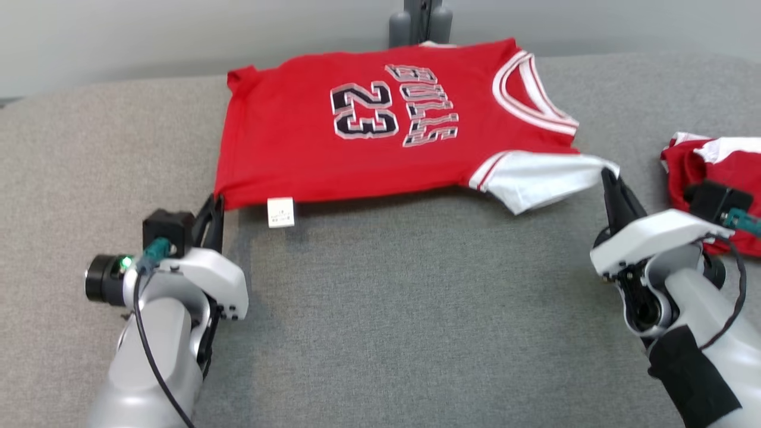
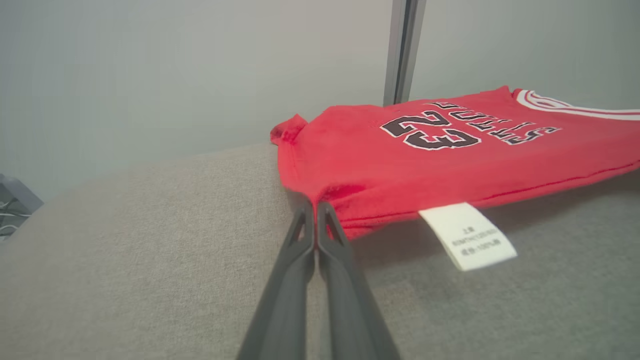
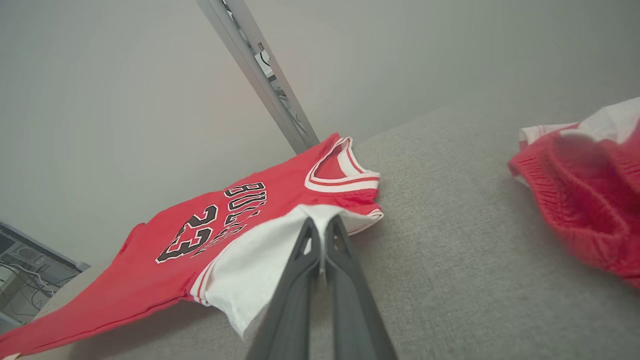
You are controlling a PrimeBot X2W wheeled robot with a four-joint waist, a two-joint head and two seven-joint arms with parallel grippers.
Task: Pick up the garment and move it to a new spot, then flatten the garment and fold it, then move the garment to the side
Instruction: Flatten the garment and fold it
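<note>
- Head view: red jersey (image 1: 380, 131) lying spread on grey surface (image 1: 416, 297), near edge raised. Left gripper (image 1: 215, 205) pinching hem corner, right gripper (image 1: 607, 175) pinching white sleeve (image 1: 535, 178).
- L wrist: jaws gripping red hem, label (image 2: 467, 235) hanging just beside.
- R wrist: jaws clamping sleeve edge, another red garment (image 3: 590, 200) lying well apart.

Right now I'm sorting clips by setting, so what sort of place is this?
Probably a robot test room rather than a home: a wide grey fabric-covered surface with a red jersey on it, a bare pale wall behind, and a metal post at the far edge.
</note>
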